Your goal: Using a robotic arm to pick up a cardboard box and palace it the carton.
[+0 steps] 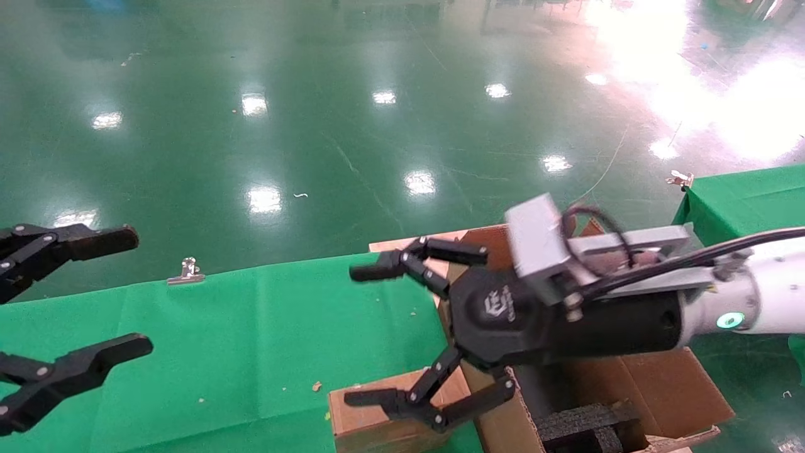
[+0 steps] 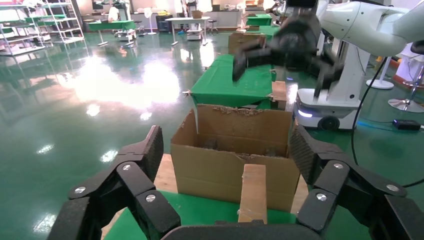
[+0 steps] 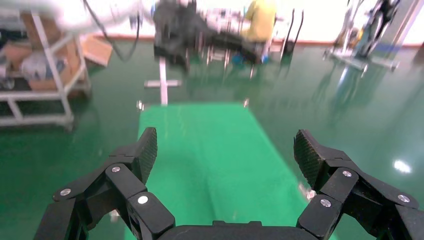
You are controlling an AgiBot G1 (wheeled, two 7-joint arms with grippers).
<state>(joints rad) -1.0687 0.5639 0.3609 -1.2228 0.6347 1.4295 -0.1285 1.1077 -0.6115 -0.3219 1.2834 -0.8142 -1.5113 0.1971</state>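
Note:
The small flat brown cardboard box (image 1: 368, 426) lies on the green table (image 1: 251, 327) at the near edge, against the large carton (image 1: 666, 384). The carton has torn flaps and black foam (image 1: 585, 423) inside. My right gripper (image 1: 354, 335), on the white arm with a teal ring (image 1: 729, 321), is open and empty. It hovers high above the box, reaching left over the carton's end. My left gripper (image 1: 139, 292) is open and empty at the far left. The left wrist view shows the box (image 2: 253, 192) edge-on before the carton (image 2: 220, 165). The right wrist view shows only green cloth between the open fingers (image 3: 145, 152).
A metal clip (image 1: 187, 272) holds the cloth at the table's far edge. A second green-covered table (image 1: 748, 201) stands at the right with another clip (image 1: 680, 180). Shiny green floor lies beyond. The cloth between the two grippers is bare.

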